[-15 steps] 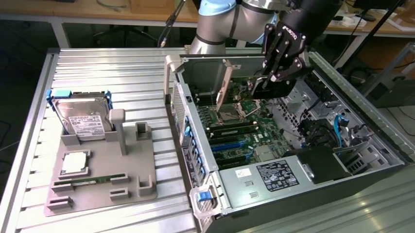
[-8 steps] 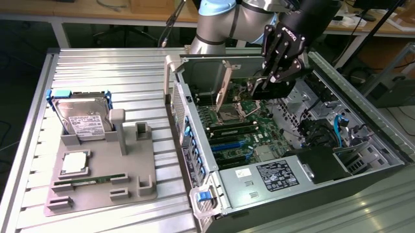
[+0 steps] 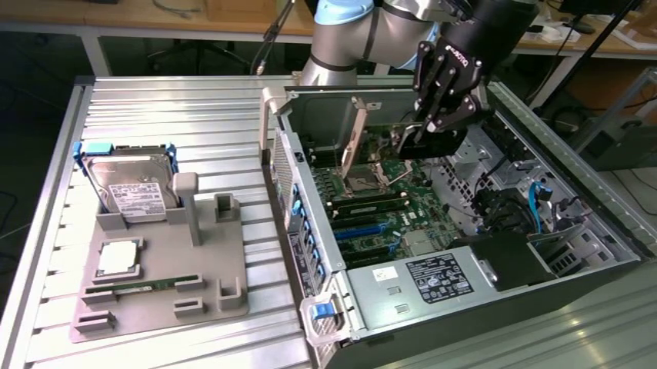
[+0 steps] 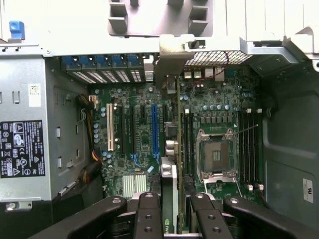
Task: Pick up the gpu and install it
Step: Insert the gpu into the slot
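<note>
The gpu [image 3: 423, 144] is a thin dark card, and my gripper [image 3: 439, 123] is shut on it, holding it inside the open computer case [image 3: 575, 192] a little above the motherboard [image 3: 380, 207]. In the wrist view the gpu [image 4: 170, 174] appears edge-on between the two black fingers [image 4: 148, 214]. Its silver end bracket [image 4: 170, 62] reaches toward the case's rear slot wall. My gripper [image 4: 174, 216] holds the card over the board between the blue expansion slot [image 4: 155, 129] and the CPU socket [image 4: 215, 155].
On the exterior view's left, a grey fixture [image 3: 165, 284] holds a hard drive [image 3: 131, 188], a silver CPU [image 3: 118, 257] and a green memory stick [image 3: 138, 288]. A power supply [image 3: 436, 280] sits at the case's near end. Case walls surround the motherboard.
</note>
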Motion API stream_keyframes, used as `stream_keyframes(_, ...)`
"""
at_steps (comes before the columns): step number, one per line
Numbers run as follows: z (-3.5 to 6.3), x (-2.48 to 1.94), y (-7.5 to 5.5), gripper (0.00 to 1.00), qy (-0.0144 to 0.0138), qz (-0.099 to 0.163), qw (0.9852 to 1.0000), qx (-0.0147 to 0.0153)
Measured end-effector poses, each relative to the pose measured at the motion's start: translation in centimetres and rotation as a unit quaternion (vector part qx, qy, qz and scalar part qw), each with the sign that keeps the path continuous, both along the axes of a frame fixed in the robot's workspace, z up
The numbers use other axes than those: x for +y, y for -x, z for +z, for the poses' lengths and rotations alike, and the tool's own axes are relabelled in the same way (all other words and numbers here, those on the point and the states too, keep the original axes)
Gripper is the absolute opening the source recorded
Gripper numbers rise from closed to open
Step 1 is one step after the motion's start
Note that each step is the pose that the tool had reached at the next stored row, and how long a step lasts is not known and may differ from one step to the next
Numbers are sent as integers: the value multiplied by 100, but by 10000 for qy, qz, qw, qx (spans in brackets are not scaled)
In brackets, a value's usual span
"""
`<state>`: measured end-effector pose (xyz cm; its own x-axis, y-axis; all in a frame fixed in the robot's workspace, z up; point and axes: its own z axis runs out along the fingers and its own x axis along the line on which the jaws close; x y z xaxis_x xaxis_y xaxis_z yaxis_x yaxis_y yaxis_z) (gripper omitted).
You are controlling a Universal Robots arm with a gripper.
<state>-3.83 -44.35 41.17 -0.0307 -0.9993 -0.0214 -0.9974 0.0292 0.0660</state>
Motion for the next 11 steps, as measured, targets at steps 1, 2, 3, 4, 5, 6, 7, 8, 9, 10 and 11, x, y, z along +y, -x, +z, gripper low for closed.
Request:
stream_keyframes(1, -7, 0, 0, 27, 0, 0, 10000, 0)
stream_keyframes(2, -8, 0, 0, 27, 0, 0, 10000, 0)
stream_keyframes(3, -10, 0, 0, 27, 0, 0, 10000, 0)
stream_keyframes(4, -12, 0, 0, 27, 0, 0, 10000, 0)
stream_keyframes(5, -14, 0, 0, 27, 0, 0, 10000, 0)
stream_keyframes(6, -17, 0, 0, 27, 0, 0, 10000, 0)
stream_keyframes(7, -20, 0, 0, 27, 0, 0, 10000, 0)
stream_keyframes(8, -21, 0, 0, 27, 0, 0, 10000, 0)
stream_keyframes(9, -23, 0, 0, 27, 0, 0, 10000, 0)
stream_keyframes(10, -25, 0, 0, 27, 0, 0, 10000, 0)
stream_keyframes(11, -26, 0, 0, 27, 0, 0, 10000, 0)
